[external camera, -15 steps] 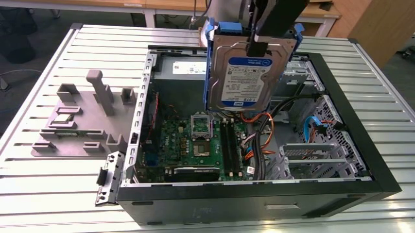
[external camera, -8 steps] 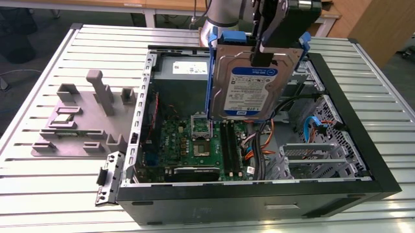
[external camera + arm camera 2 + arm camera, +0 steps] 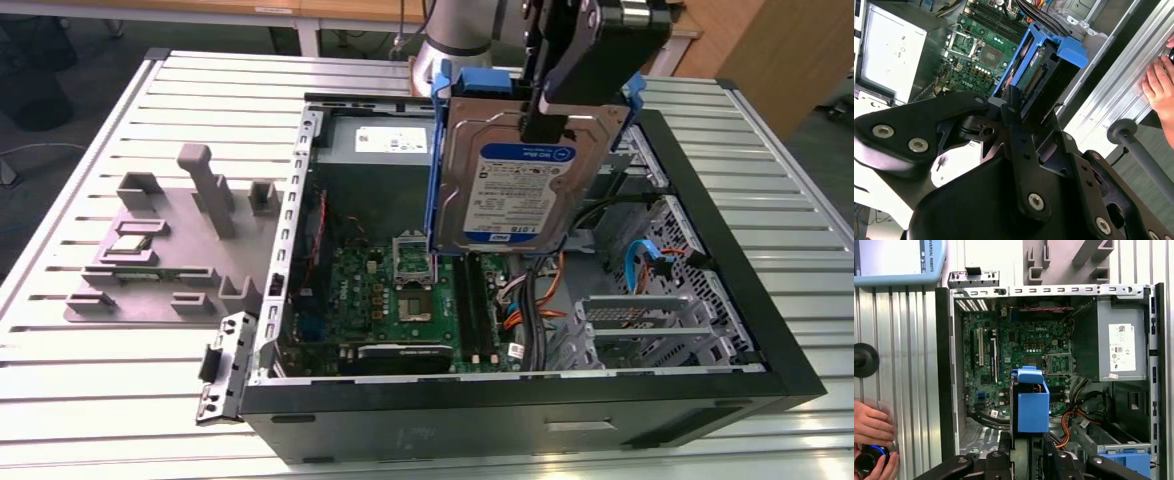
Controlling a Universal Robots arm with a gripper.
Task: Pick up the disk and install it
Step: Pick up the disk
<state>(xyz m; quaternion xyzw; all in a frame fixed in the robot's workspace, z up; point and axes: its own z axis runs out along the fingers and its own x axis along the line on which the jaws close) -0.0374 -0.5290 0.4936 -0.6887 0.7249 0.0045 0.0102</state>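
In the exterior view, the grey slatted table (image 3: 80, 360) carries an open black computer case (image 3: 534, 410). Above its green motherboard (image 3: 400, 300), the gripper (image 3: 545, 125) has its fingers pinching the silver, blue-framed disk (image 3: 514, 190), which hangs upright. The pick-up looks done; installing calls for aligning the disk with the metal drive cage (image 3: 627, 320) on the right.

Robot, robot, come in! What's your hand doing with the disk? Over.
Hand shut on the disk. Disk upright, held over the open computer case, not installed. Cables lie below it.
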